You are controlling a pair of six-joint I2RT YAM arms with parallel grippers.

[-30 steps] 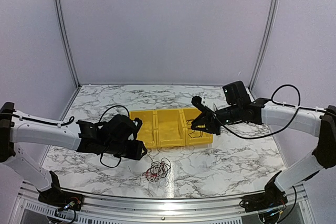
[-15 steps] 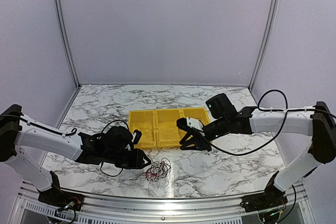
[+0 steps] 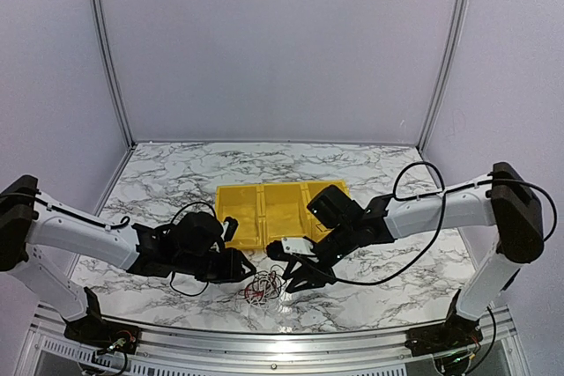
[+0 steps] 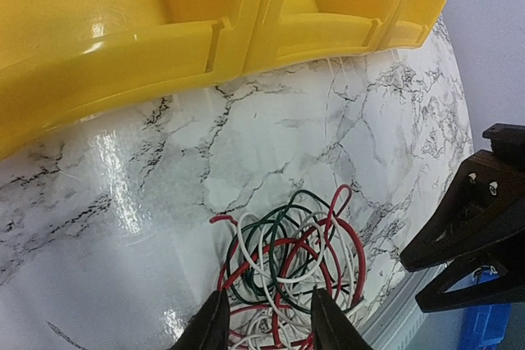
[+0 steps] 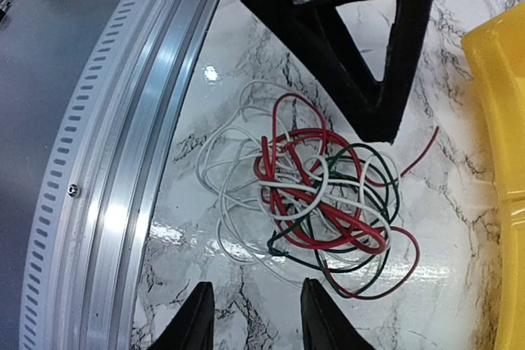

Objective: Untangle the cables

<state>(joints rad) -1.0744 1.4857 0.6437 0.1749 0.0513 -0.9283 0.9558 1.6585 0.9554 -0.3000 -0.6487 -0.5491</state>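
The remaining cables lie in one knotted clump of red, white and dark wires on the worktop, just inside the metal rail at its near edge. One dark strand already lies apart, in the right compartment of the yellow bin.

Over the last second the right arm has swung away from the far-right end of the yellow bin and dropped low to the clump. The right gripper now sits just short of the cables with its jaws parted to a middling gap and nothing between them. The left arm has sunk lower too and then barely shifted. The left gripper hangs at the opposite side of the clump, jaws also partly apart, with a few loops lying loosely between its fingertips but not pinched.

This probably means the approach is done and the next step is a two-sided pull. Each gripper would have to close on a different strand, or the knot will only tighten.

Both forearms reach inward and downward, wrists pitched so the two grippers face each other across the clump. The bin stands just beyond them.
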